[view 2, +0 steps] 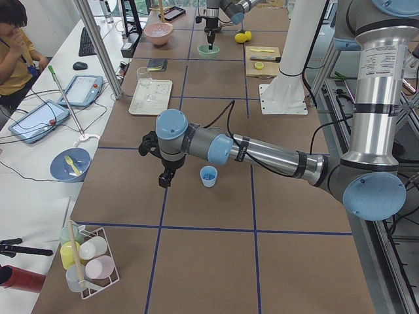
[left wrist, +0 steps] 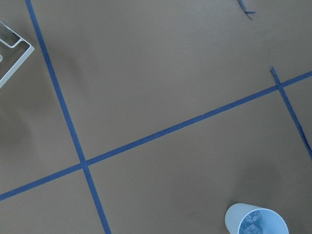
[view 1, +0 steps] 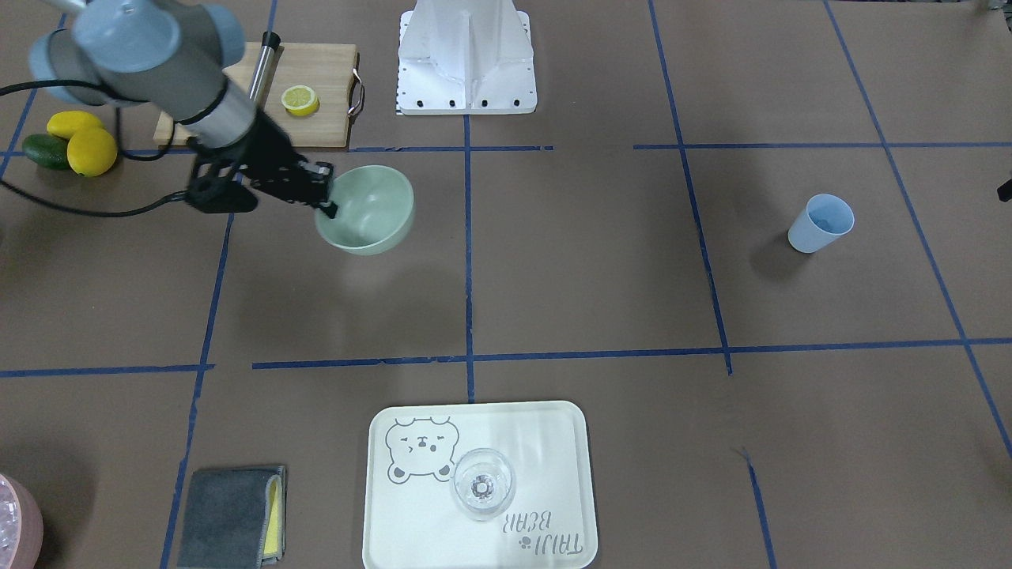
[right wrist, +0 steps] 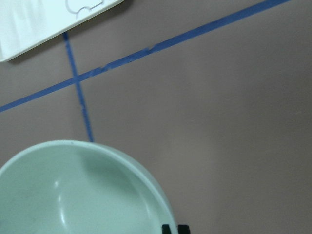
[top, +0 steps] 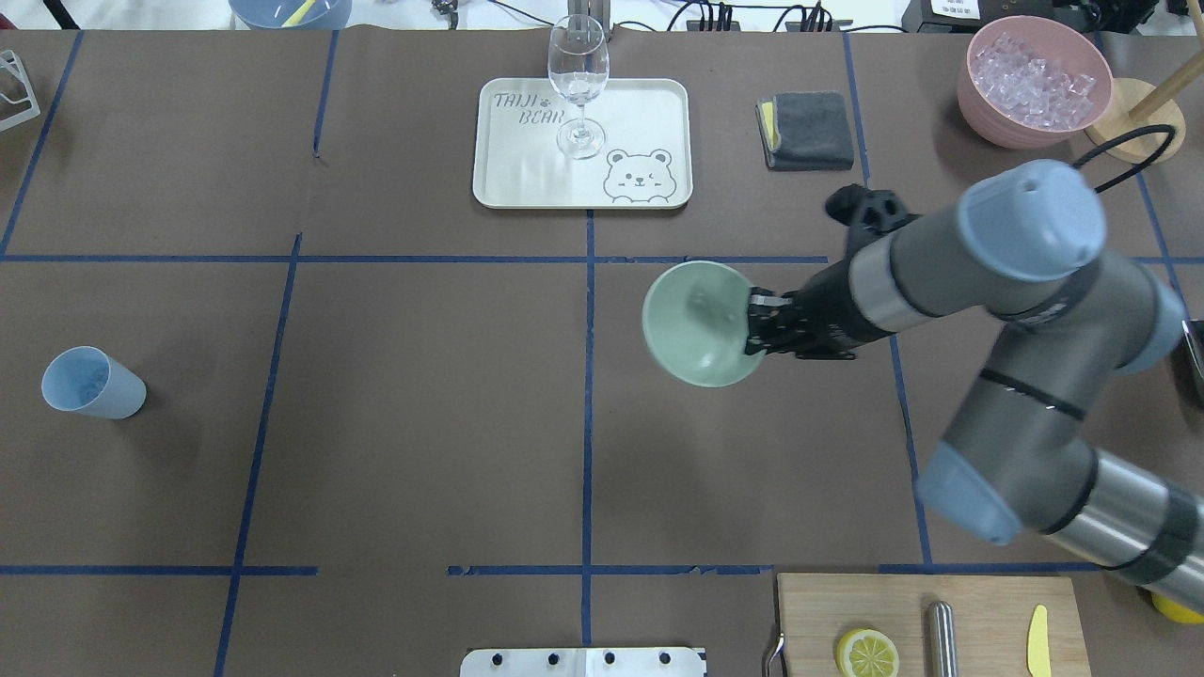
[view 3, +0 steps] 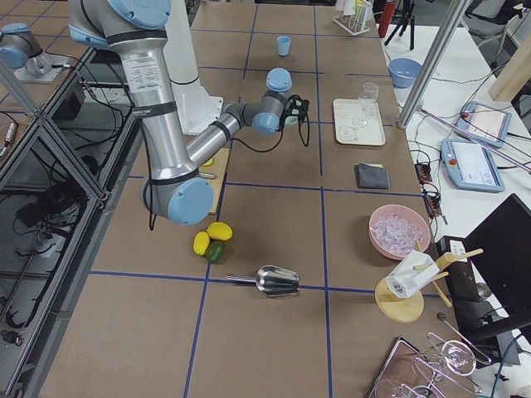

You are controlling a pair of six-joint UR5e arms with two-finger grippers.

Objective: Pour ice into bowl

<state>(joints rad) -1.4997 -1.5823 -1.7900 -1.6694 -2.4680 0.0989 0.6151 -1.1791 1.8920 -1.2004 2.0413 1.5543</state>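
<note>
My right gripper (top: 755,324) is shut on the rim of the pale mint-green bowl (top: 701,324) and holds it right of the table's middle, apparently a little off the surface. The bowl (view 1: 368,209) looks empty, also in the right wrist view (right wrist: 73,195). The light blue cup (top: 92,381) stands far left. Clear ice (left wrist: 256,223) shows inside it in the left wrist view. My left gripper (view 2: 163,178) hangs beside that cup (view 2: 208,175). It shows only in the exterior left view, so I cannot tell whether it is open.
A pink container (top: 1033,80) full of ice stands at the far right. A tray (top: 527,179) with a wine glass (top: 578,85) and a grey cloth (top: 809,130) lie at the far side. A cutting board (top: 988,625) holds a lemon half. A metal scoop (view 3: 278,282) lies near whole lemons (view 3: 211,240).
</note>
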